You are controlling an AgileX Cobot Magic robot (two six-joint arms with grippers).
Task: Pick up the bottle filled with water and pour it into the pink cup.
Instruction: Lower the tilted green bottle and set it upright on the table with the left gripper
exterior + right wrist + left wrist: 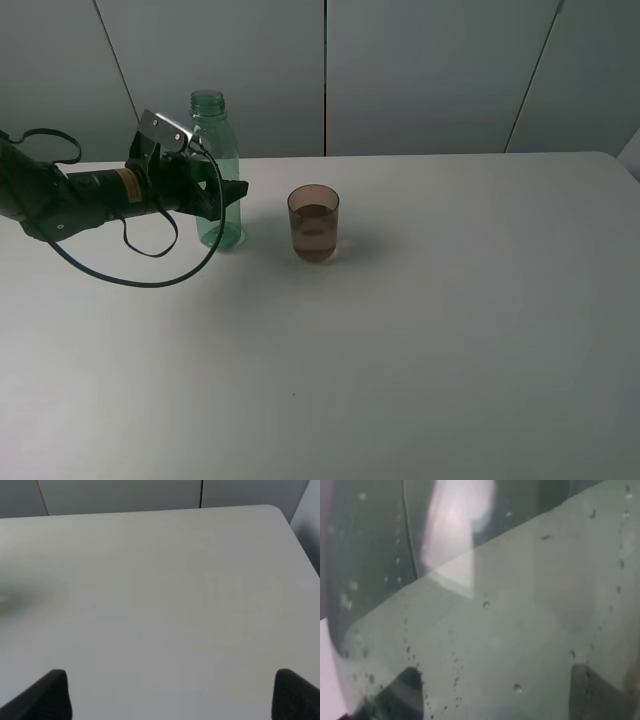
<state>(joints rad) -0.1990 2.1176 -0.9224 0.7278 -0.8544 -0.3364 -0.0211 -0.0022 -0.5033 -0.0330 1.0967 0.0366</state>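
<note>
The green-tinted bottle (214, 135) stands upright with no cap on the white table (420, 360), at the back left. My left gripper (226, 196) reaches in from the left and is shut on the bottle's lower half. In the left wrist view the bottle's wall (495, 620), dotted with droplets, fills the picture, with my dark fingertips (406, 696) low on either side. The pink cup (314, 222) stands just right of the bottle, apart from it, and holds liquid to about half its height. My right gripper (170, 695) hangs open over bare table, out of the exterior view.
A black cable (150, 272) loops down from the left arm in front of the bottle. Grey wall panels (420, 70) rise behind the table's far edge. The table's right corner (280, 515) shows in the right wrist view.
</note>
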